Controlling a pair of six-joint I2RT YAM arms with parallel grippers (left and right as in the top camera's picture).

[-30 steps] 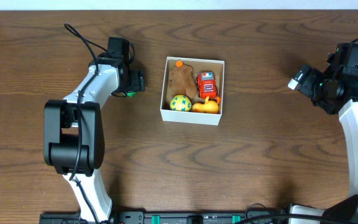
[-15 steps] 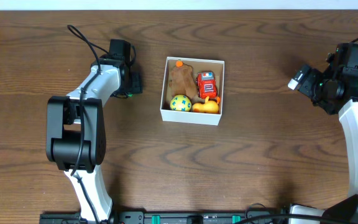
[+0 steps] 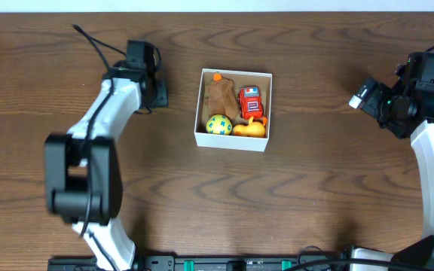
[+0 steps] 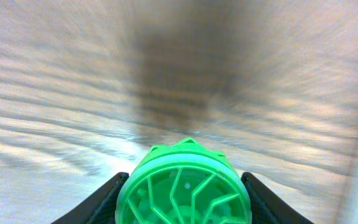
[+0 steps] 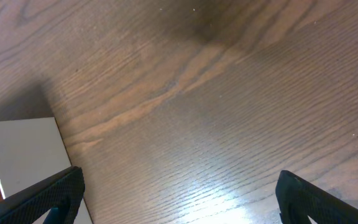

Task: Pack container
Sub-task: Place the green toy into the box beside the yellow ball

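The container [image 3: 230, 141] is a small square white box at the table's middle. It holds a brown plush [image 3: 221, 96], a red car [image 3: 250, 102], a yellow-green ball [image 3: 217, 124] and an orange duck [image 3: 252, 129]. My left gripper [image 3: 157, 93] is to the left of the box. In the left wrist view the left gripper [image 4: 184, 208] is shut on a round green ribbed toy [image 4: 184, 183], with a black finger pressed on each side. The table behind it is blurred. My right gripper [image 3: 362, 95] hangs open far to the right, and its wrist view shows the open right gripper [image 5: 182, 199] with nothing in it.
The wood table [image 3: 292, 203] stretches all around the box. A cable [image 3: 96, 45] trails behind the left arm. In the right wrist view, a white wall of the container [image 5: 17, 155] shows at the left edge.
The left gripper has closed on the green toy and risen a little with it. The right arm has not moved.
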